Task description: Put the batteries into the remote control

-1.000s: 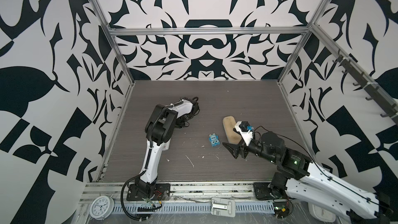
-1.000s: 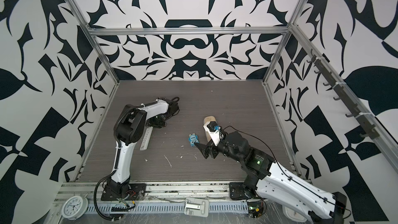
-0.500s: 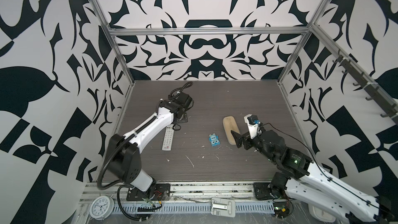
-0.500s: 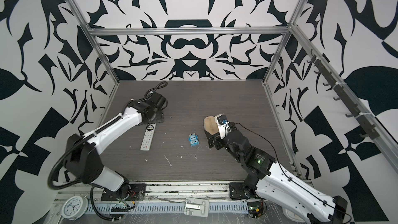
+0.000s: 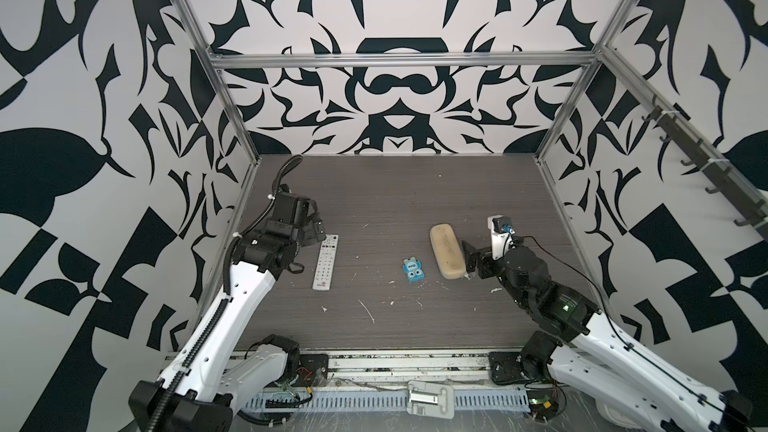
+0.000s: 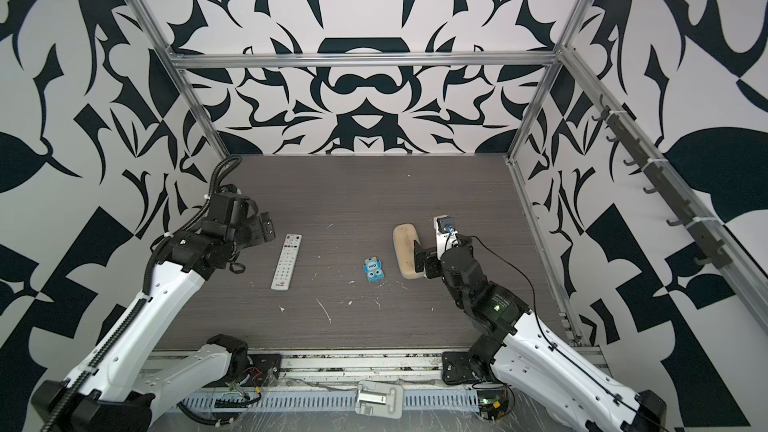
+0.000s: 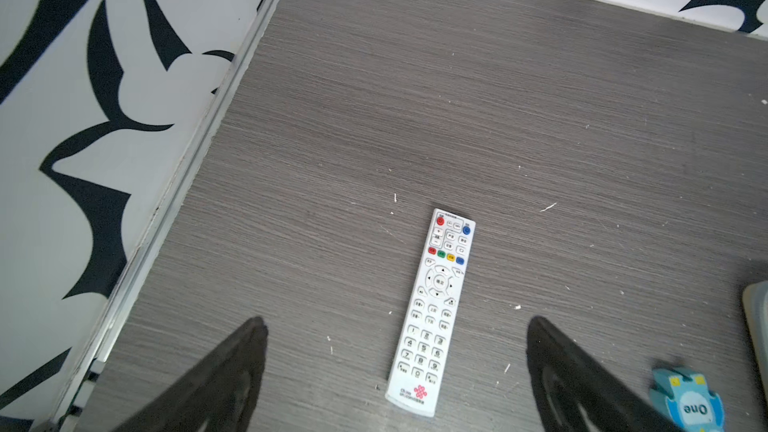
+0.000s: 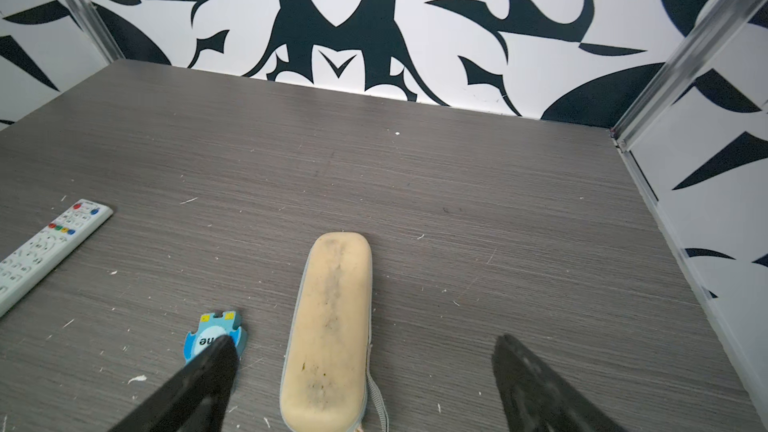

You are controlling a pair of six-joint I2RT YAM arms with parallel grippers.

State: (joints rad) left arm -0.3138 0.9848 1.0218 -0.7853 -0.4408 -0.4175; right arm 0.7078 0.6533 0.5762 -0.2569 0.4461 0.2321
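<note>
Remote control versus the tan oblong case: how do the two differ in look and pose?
The remote control is white, slim and flat with rows of buttons; the tan case is plain, wider and round-ended. In both top views the remote control lies on the left with its far end leaning right; the tan case lies on the right, far end leaning left. Both lie flat on the table, ungripped.

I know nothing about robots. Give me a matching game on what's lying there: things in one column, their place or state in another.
1 remote
2 case
3 blue block
4 left gripper

A between remote and case
B lying buttons up
C open, empty
D nearest the right gripper

Pairs: 1-B, 2-D, 3-A, 4-C
</note>
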